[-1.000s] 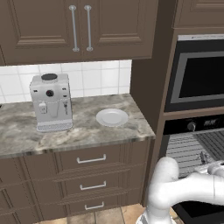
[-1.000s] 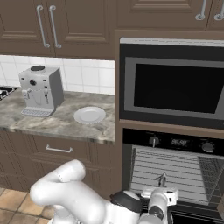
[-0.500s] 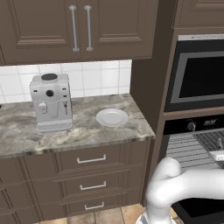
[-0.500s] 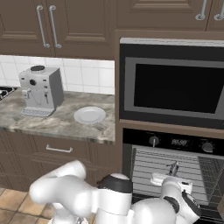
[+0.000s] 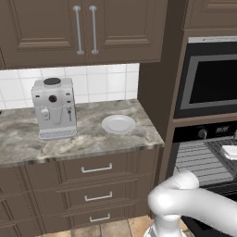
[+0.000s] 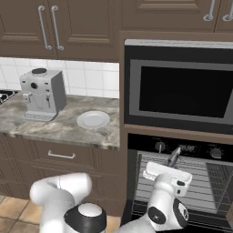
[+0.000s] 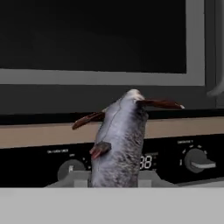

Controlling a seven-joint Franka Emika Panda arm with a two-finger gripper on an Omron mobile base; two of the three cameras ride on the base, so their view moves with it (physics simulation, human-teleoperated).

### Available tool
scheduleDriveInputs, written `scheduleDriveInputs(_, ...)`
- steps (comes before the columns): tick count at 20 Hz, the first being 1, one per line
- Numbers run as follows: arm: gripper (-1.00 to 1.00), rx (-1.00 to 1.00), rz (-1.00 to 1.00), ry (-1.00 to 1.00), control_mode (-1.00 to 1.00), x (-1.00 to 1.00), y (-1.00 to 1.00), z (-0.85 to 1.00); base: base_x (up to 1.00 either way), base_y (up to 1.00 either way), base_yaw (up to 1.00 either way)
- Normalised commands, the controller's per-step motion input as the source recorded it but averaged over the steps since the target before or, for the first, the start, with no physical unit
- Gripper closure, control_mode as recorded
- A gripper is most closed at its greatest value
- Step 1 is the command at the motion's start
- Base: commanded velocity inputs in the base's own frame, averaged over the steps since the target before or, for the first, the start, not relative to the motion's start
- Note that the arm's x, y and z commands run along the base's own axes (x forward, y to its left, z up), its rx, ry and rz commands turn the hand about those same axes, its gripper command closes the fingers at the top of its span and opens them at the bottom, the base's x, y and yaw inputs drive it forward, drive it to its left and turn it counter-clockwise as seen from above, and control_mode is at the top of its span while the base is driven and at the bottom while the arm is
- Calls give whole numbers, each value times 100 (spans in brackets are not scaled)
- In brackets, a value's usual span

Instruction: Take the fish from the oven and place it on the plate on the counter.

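The fish (image 7: 120,144), grey with reddish-brown fins, stands upright between the jaws of my gripper (image 6: 172,164), which is shut on its lower end. In the right base view the fish (image 6: 174,156) sticks up in front of the control panel of the open black oven (image 6: 196,148), above the silver wire racks. The white hand (image 5: 230,150) shows at the right edge of the left base view, in front of the oven (image 5: 203,134). The white plate (image 5: 118,124) (image 6: 93,119) lies bare on the marbled counter (image 5: 69,143) (image 6: 54,129), to the left of the oven.
A silver coffee machine (image 5: 54,107) (image 6: 43,93) stands on the counter left of the plate. A silver-framed appliance with a dark window (image 6: 179,91) sits above the oven. Dark drawers (image 5: 96,169) run under the counter. My white arm (image 5: 190,203) bends low in front.
The hand has risen and swung right with the fish, from low at the oven's racks up to the level of the control panel. Plate and coffee machine are unmoved.
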Motion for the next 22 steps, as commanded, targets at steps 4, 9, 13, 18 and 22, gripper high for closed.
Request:
scheduleDriveInputs(4,100,0,1,-41,-100,-34,98,100,0,0,0)
scheduleDriveInputs(9,100,0,5,-42,-100,-44,97,100,0,0,0)
scheduleDriveInputs(13,100,-9,6,-28,-100,-34,100,99,0,0,0)
scheduleDriveInputs(18,100,-19,10,-10,-100,-41,100,89,0,0,0)
scheduleDriveInputs(22,100,-29,12,-1,-100,-30,100,57,0,0,0)
